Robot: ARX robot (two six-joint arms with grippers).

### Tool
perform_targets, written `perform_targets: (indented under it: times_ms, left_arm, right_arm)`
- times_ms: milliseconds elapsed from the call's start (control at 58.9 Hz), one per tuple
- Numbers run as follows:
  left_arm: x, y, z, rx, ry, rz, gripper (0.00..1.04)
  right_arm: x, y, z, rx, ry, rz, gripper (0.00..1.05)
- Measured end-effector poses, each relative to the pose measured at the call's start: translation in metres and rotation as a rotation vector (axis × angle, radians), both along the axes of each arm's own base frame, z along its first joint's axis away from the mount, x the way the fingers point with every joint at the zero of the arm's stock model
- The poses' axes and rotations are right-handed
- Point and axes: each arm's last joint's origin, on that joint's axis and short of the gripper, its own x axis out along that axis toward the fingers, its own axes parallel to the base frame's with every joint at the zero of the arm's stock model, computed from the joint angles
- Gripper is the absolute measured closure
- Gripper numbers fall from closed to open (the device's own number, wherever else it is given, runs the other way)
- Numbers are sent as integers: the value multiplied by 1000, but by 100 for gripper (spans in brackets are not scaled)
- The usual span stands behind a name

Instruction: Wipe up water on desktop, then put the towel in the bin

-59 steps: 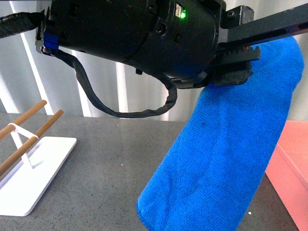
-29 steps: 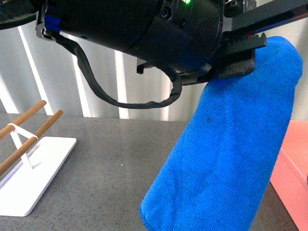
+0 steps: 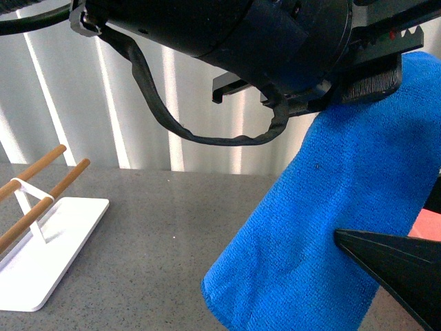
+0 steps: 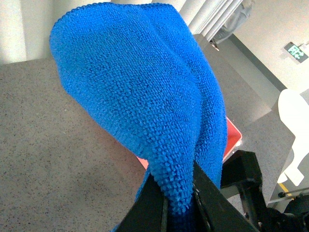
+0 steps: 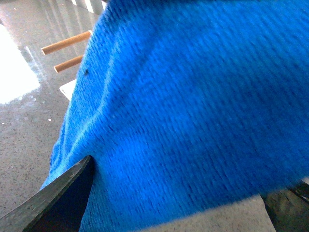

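The blue towel [image 3: 324, 227] hangs in the air above the dark grey desktop [image 3: 151, 234]. My left gripper [image 3: 386, 65] is shut on its upper end, high at the right of the front view. In the left wrist view the towel [image 4: 145, 96] is pinched between the jaws of that gripper [image 4: 178, 203]. A sliver of the pink bin [image 3: 424, 227] shows behind the towel at the right, and the bin [image 4: 232, 137] also peeks out beneath it. My right gripper [image 5: 193, 174] is open close against the hanging towel [image 5: 193, 96]. One of its black fingers [image 3: 396, 269] pokes in at the lower right.
A white rack base [image 3: 48, 255] with wooden rods [image 3: 65, 181] stands on the desktop at the left. The rods [image 5: 65, 43] also show past the towel in the right wrist view. A white ribbed wall runs behind the desk.
My left arm has carried the towel's upper end to the right and a little higher. The right gripper's black finger has come into the front view at the lower right.
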Motion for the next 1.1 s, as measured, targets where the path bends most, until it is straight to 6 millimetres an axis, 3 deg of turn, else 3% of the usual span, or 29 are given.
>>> perform_targets:
  times_ms: [187, 272, 543, 696, 1036, 1104]
  left_arm:
    - [-2, -3, 1, 4, 10, -7, 100]
    - [-2, -4, 3, 1, 6, -8, 100]
    - [2, 0, 4, 7, 5, 18, 100]
    - [7, 7, 1, 15, 12, 39, 100]
    - [24, 23, -10, 30, 48, 90, 99]
    - [26, 26, -11, 31, 48, 101, 89]
  right_arm:
    - [11, 15, 1, 16, 0, 26, 9]
    - [13, 21, 3, 10, -10, 25, 21]
    - [6, 24, 11, 17, -35, 27, 79]
    - [5, 19, 12, 5, -36, 17, 99]
    - [3, 9, 15, -44, -44, -12, 100]
    - [3, 8, 15, -50, -44, -15, 100]
